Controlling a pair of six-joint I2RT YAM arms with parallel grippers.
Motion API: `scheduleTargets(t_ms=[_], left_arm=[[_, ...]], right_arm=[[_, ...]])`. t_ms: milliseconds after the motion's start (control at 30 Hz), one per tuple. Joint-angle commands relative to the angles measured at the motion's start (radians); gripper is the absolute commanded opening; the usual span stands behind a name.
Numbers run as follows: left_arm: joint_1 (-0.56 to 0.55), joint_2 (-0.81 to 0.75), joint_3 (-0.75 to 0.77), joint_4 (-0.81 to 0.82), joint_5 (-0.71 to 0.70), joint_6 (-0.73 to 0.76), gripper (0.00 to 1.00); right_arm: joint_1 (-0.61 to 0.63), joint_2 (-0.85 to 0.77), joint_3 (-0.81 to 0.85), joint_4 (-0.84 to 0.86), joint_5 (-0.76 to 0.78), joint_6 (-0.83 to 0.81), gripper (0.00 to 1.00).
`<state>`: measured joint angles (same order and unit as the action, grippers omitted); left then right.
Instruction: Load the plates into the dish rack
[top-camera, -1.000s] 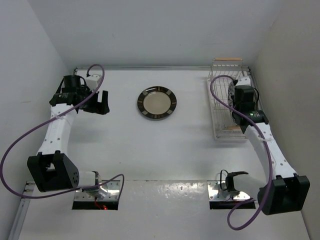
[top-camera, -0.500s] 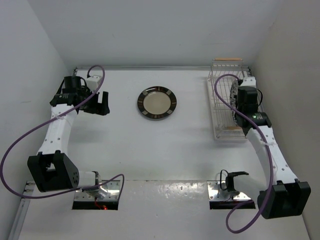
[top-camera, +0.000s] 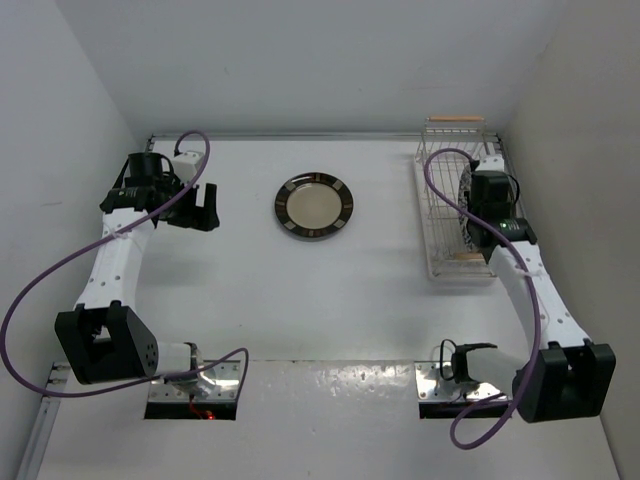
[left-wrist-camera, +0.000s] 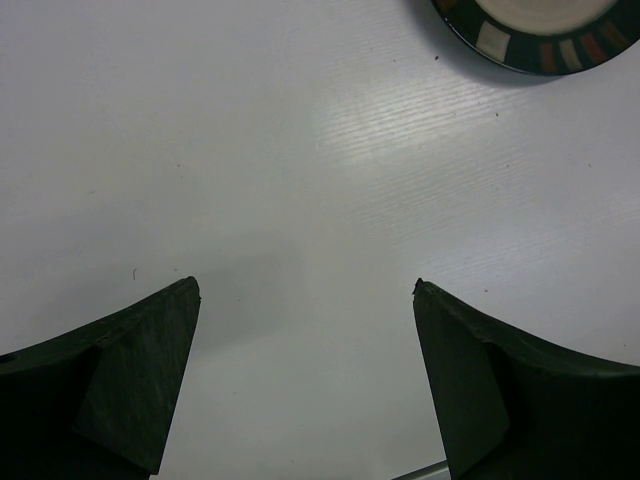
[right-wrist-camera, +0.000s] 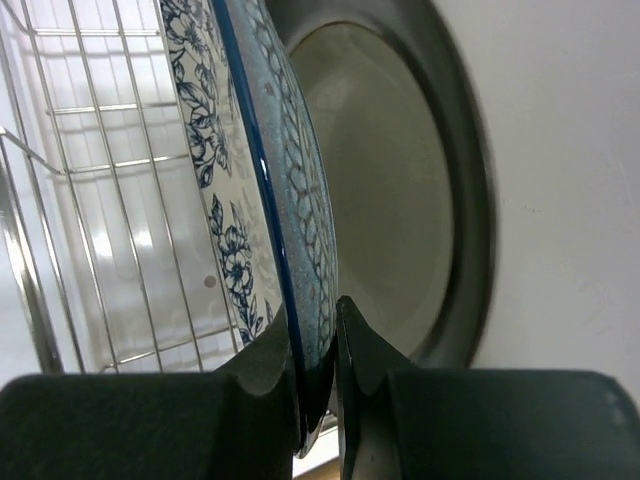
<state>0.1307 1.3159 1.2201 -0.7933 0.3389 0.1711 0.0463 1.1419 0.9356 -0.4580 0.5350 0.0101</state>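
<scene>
The dish rack (top-camera: 433, 215) stands at the back right, a white wire basket with wooden handles. My right gripper (top-camera: 478, 210) hangs over it, shut on the rim of the blue floral plate (right-wrist-camera: 250, 180), which stands on edge among the rack wires (right-wrist-camera: 90, 200). In the right wrist view the gripper (right-wrist-camera: 318, 345) pinches the plate's lower rim. Behind it leans a cream plate with a plain dark rim (right-wrist-camera: 400, 200). A cream plate with a marked dark rim (top-camera: 313, 207) lies flat mid-table; its edge shows at the top of the left wrist view (left-wrist-camera: 540, 35). My left gripper (top-camera: 197, 208) is open left of it, empty (left-wrist-camera: 305, 290).
White walls close in the table on the left, back and right. The right wall is close beside the rack. Purple cables loop from both arms; one arcs over the rack (top-camera: 432, 185). Metal mounting plates (top-camera: 195, 385) sit at the near edge.
The right wrist has shifted slightly back and forth over the rack, still holding the floral plate. The left arm and the plate on the table have not moved.
</scene>
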Motion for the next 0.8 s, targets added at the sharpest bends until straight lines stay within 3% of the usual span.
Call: scheduleTargets(t_ms=[0, 200, 400, 533, 767], left_arm=[[0.003, -0.032, 0.001, 0.022, 0.002, -0.008, 0.92], [0.003, -0.032, 0.001, 0.022, 0.002, -0.008, 0.92], [0.003, -0.032, 0.001, 0.022, 0.002, -0.008, 0.92], [0.003, -0.032, 0.001, 0.022, 0.002, -0.008, 0.92], [0.003, -0.032, -0.008, 0.031, 0.002, -0.008, 0.92]], right_arm=[[-0.020, 0.024, 0.064, 0.000, 0.011, -0.056, 0.00], [-0.034, 0.044, 0.072, 0.012, 0.030, -0.082, 0.02], [-0.043, 0.061, 0.089, -0.030, -0.023, -0.030, 0.48], [-0.042, 0.071, 0.124, -0.042, -0.020, -0.039, 0.61], [-0.042, 0.075, 0.287, -0.061, -0.046, -0.067, 0.72]])
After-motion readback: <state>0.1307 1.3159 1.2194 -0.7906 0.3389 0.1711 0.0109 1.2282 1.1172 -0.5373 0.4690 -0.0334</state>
